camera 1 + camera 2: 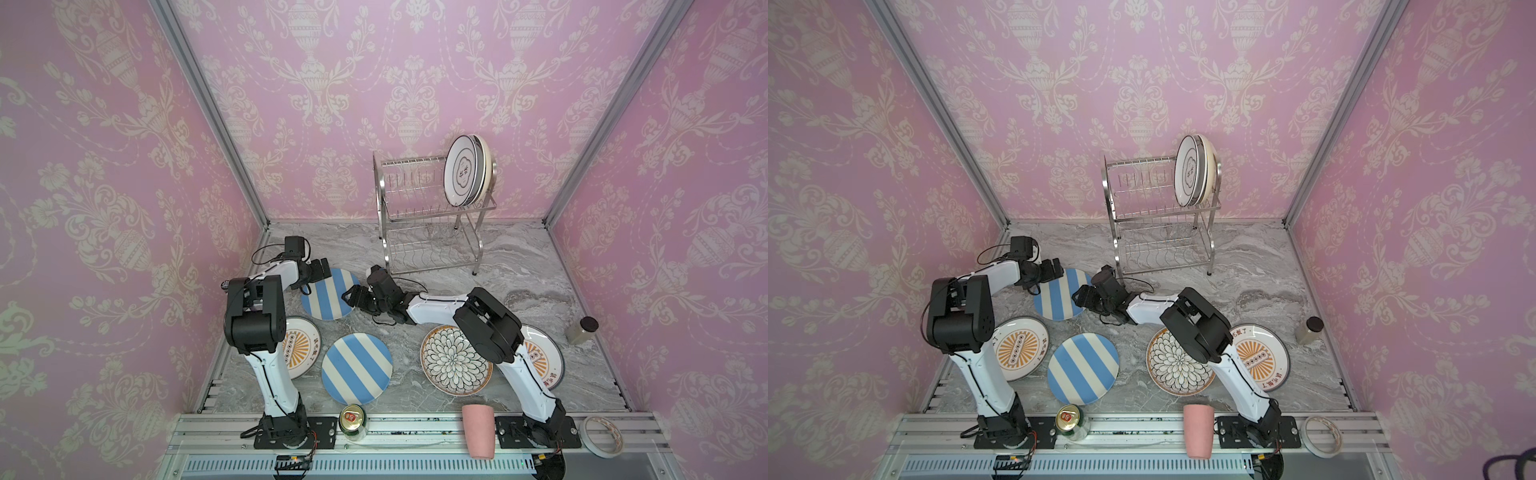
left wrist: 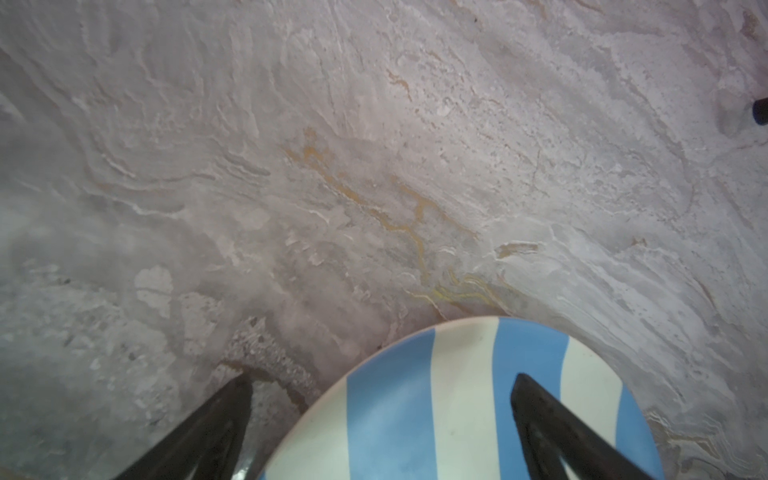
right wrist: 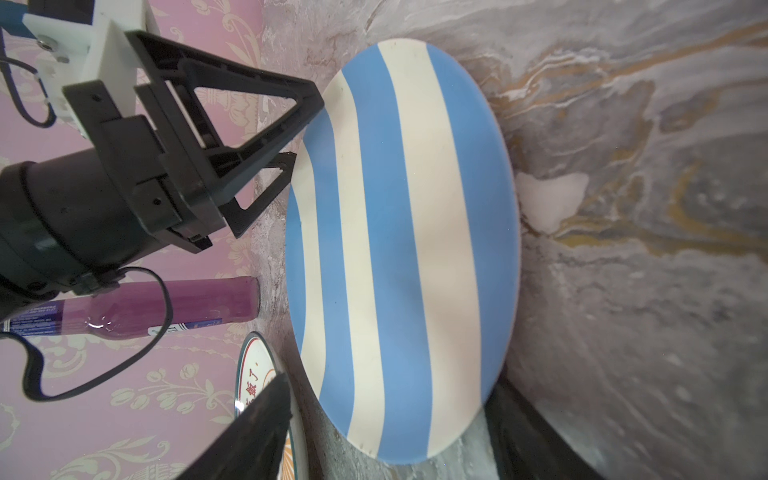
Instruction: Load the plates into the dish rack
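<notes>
A two-tier shiny steel wire dish rack (image 1: 428, 214) stands at the back of the grey marble-patterned table (image 1: 519, 270). At the right end of its upper tier a white round plate with a dark cloud outline (image 1: 462, 171) stands upright in the slots, with a plain cream round plate (image 1: 487, 166) close behind it; whether another plate sits between them is hard to tell. The lower tier holds no plates. Five plates lie flat on the table. A blue-and-white striped round plate (image 1: 330, 293) lies in front of the rack towards the left, and both arms meet at it. The left gripper (image 2: 382, 377) is at its left rim with fingers (image 2: 552, 428) spread, one over the striped face and the other over bare table. The right gripper (image 1: 351, 297) reaches across to the opposite rim, its fingers (image 3: 532, 436) also spread wide, with the plate's edge between them; contact cannot be told. Nearer the front lie a second blue-and-white striped round plate (image 1: 356, 368) and, to its right, a round plate with a black petal pattern and orange rim (image 1: 451, 361). An orange-sunburst round plate (image 1: 299, 347) lies partly under the left arm, and a matching orange-sunburst round plate (image 1: 544, 359) partly under the right arm. On the front rail stand a green can with a gold top (image 1: 353, 422) and a pink cup (image 1: 478, 432), with a white tape roll (image 1: 602, 436) at the right.
</notes>
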Controlling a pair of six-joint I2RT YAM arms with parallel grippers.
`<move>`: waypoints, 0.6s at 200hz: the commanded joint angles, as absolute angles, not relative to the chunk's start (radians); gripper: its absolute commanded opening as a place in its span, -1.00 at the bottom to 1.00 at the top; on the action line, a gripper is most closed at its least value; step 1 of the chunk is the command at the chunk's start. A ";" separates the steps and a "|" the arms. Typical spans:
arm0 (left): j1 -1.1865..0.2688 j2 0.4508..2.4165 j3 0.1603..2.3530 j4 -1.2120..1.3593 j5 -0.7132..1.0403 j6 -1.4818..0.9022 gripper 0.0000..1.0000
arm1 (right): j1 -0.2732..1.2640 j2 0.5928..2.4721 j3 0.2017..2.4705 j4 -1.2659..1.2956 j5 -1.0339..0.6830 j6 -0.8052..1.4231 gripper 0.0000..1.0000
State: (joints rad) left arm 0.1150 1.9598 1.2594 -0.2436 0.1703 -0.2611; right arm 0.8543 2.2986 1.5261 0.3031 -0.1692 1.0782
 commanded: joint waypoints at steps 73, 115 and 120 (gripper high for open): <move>0.123 1.990 1.275 -0.312 0.242 -0.234 0.99 | 0.858 2.358 1.569 0.310 -0.178 1.100 0.35; 0.123 1.970 1.236 -0.297 0.309 -0.268 0.99 | 0.858 2.336 1.523 0.432 -0.168 1.137 0.18; 0.123 1.968 1.231 -0.291 0.318 -0.272 0.99 | 0.858 2.329 1.514 0.447 -0.162 1.141 0.16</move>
